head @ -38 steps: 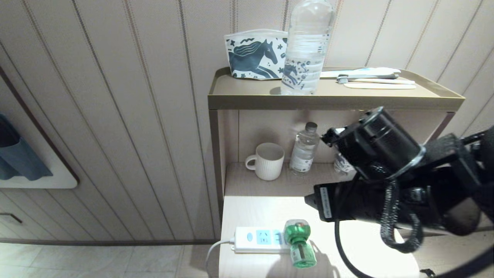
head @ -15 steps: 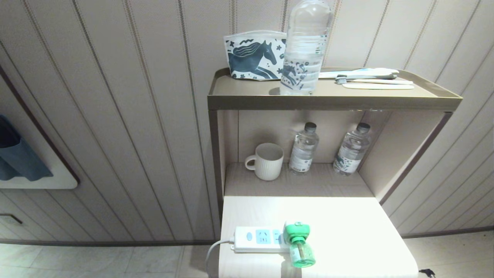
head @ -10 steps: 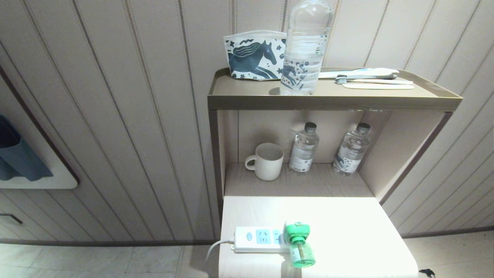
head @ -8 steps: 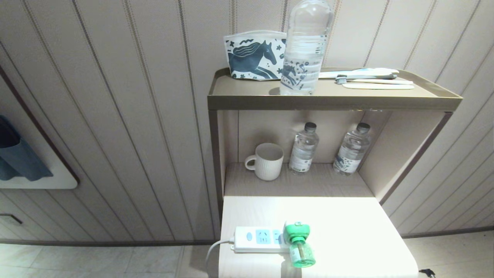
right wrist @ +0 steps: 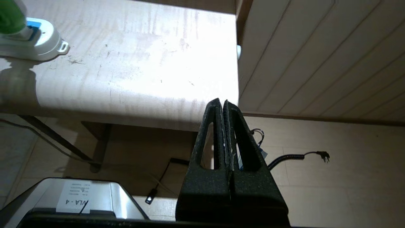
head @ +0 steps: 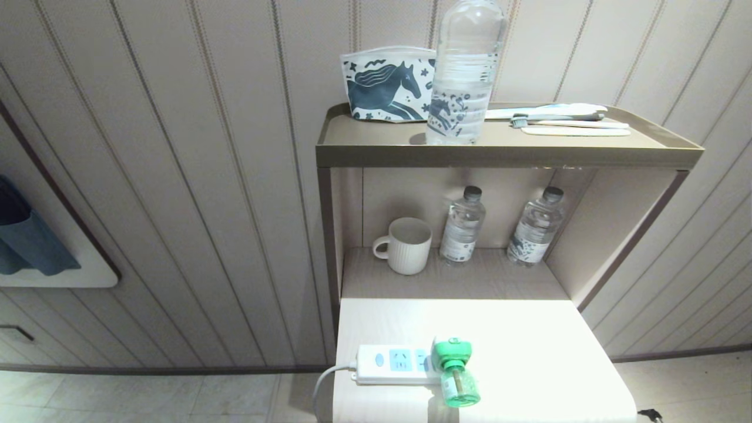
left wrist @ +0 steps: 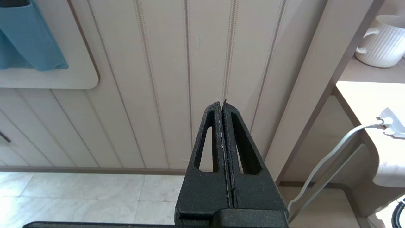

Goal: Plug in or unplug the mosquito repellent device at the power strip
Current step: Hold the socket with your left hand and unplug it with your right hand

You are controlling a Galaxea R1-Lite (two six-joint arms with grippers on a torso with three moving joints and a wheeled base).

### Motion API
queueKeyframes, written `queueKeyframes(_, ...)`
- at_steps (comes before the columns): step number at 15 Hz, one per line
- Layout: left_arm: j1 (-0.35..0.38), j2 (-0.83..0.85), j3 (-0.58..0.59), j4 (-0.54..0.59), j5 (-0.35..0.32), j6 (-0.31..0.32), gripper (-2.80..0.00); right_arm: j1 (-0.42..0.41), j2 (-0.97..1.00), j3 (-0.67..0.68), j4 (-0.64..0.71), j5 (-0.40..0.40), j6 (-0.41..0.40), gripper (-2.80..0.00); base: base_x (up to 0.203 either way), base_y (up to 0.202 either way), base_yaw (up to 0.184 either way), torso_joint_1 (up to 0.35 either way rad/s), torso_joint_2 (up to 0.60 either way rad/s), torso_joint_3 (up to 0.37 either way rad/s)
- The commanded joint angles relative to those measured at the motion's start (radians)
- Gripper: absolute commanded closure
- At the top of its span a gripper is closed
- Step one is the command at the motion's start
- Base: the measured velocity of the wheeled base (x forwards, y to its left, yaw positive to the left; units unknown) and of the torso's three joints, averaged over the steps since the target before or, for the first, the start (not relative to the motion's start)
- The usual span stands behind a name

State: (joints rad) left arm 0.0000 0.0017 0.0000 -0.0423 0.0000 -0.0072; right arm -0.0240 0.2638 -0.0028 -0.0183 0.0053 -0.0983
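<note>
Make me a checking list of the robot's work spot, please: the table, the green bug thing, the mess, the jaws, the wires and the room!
Surface: pale table top, brightly lit.
Job's things: mosquito repellent device sits plugged into the power strip, at its right end.
Clutter: mug and two small bottles on the lower shelf; pouch, big bottle, toothbrush on top.
Grippers: left gripper and right gripper both away from the device, jaws shut, empty.
Cables: strip's white cord hangs off the table; black coiled cable on the floor.
Surroundings: panelled wall, tiled floor.
</note>
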Motion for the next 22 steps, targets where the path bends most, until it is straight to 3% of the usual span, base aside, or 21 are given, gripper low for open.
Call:
queueKeyframes(1, 0.0, 0.0, 0.0, -0.001, 0.001, 0.0, 0.0, 0.067, -0.022, 0.003, 0.006, 0.001, -0.003, 0.0, 0.0, 0.0, 0.0, 0.0, 0.0, 0.0)
queueKeyframes(6, 0.0, 0.0, 0.0, -0.001, 0.0, 0.0, 0.0, 0.026, -0.254, 0.003, 0.028, -0.003, 0.02, 0.0, 0.0, 0.0, 0.0, 0.0, 0.0, 0.0)
queueKeyframes(10, 0.002, -0.002, 0.0, -0.008, 0.002, 0.0, 0.0, 0.024, -0.253, 0.003, 0.028, -0.037, 0.112, 0.0, 0.0, 0.0, 0.0, 0.0, 0.0, 0.0)
queueKeyframes(22, 0.001, -0.002, 0.0, -0.009, 0.002, 0.0, 0.0, 0.024, -0.253, 0.003, 0.028, -0.038, 0.117, 0.0, 0.0, 0.0, 0.0, 0.0, 0.0, 0.0)
